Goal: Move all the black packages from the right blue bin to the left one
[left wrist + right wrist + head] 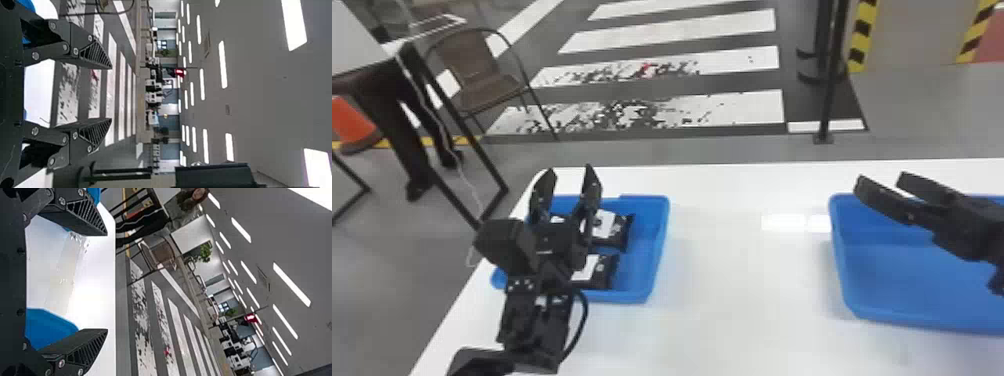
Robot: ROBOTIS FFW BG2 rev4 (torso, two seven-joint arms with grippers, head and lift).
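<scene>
On the left, the left blue bin (pixel 652 250) holds at least two black packages: a farther package (pixel 614 232) and a nearer package (pixel 604 272). The left claw (pixel 566 172) stands over the bin's left part, its fingers parted with nothing between them, and together with its arm it hides some of the inside; a small white patch seen between the fingers could belong to the farther package or to another one, I cannot tell which. Across the white counter (pixel 742 280), well apart, sits the right blue bin (pixel 839 265), cut off by the head view's edge. Its visible floor is plain blue, so the transfer looks not yet begun; a package in the hidden part cannot be ruled out. The right claw (pixel 881 178) is above that bin, also spread and holding nothing. As for how the packages look, both seem to lie flat in the left bin, partly covered on their left sides by the claw and arm. Each shows a white label panel toward the left, then dark, slightly glossy wrapping with small pale marks toward the right. They look like soft, filled pouches.
</scene>
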